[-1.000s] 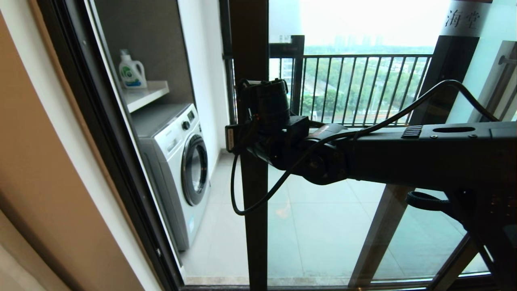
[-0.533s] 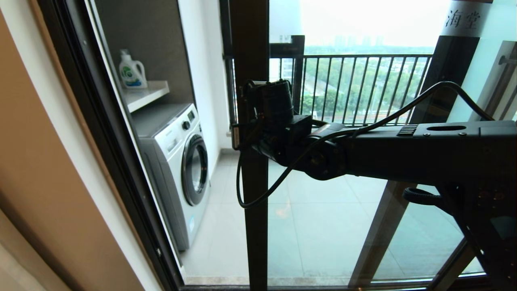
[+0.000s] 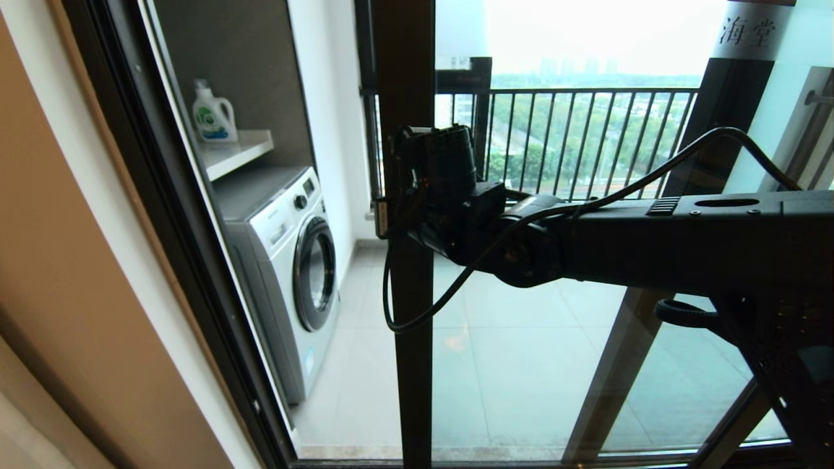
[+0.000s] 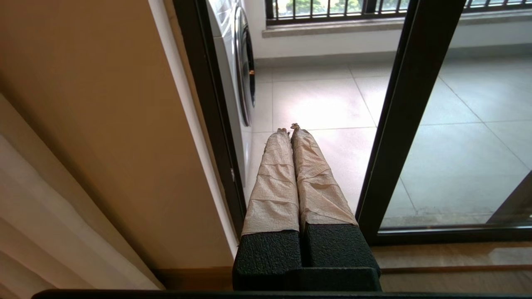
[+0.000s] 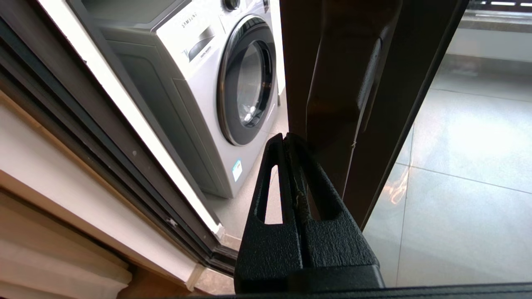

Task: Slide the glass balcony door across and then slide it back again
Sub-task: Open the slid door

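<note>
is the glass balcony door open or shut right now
Partly open: the glass balcony door leaves a gap beside the washing machine.

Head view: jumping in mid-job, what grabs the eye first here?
The right arm reaches across, its shut pincer at the edge of the glass balcony door's dark upright. Through the open gap on the left stands a white washing machine, with a detergent bottle shelved above it.

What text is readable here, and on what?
"SAMSUNG": top front panel of the washing machine.
"海堂": frosted strip on the glass balcony door.
Green logo on the detergent bottle: too small to read.
Sticker low on the washing machine front: too small to read.
</note>
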{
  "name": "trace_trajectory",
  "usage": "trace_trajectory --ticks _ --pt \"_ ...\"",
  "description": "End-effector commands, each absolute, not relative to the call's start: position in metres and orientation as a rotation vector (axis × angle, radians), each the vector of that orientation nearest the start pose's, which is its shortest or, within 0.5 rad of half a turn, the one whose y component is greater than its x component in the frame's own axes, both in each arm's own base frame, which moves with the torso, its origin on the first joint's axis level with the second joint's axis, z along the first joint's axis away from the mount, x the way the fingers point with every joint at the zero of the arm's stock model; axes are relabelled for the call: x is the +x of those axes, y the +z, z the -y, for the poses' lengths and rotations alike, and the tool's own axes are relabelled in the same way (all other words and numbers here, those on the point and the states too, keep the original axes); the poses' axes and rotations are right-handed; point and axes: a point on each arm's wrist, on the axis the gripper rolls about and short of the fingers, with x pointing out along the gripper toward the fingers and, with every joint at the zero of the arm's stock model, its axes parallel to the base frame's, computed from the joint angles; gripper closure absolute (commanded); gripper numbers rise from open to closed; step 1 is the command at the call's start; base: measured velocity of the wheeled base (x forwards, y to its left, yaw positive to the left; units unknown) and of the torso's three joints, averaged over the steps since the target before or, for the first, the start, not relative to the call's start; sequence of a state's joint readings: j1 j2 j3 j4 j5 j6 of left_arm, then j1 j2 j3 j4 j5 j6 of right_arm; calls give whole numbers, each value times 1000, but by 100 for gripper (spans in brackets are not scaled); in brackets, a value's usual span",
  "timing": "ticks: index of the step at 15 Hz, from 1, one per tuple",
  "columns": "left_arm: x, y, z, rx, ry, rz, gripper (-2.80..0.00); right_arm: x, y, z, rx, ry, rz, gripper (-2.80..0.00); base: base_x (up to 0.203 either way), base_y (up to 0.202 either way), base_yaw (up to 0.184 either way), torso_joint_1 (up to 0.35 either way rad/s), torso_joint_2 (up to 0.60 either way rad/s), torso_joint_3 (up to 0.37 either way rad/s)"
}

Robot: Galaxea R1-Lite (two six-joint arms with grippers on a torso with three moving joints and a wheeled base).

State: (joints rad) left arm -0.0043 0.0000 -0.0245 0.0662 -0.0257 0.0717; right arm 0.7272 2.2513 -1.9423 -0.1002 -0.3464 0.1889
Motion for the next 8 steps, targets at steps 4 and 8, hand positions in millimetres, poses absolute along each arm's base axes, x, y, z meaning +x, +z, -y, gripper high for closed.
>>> trace_trajectory --ticks 4,8 --pt "-25 76 0 72 -32 -42 0 357 240 -299 83 343 -214 0 0 0 0 0 0 0" --pt "-25 76 0 72 -32 -42 0 359 237 -293 76 329 -227 0 0 0 0 0 0 0"
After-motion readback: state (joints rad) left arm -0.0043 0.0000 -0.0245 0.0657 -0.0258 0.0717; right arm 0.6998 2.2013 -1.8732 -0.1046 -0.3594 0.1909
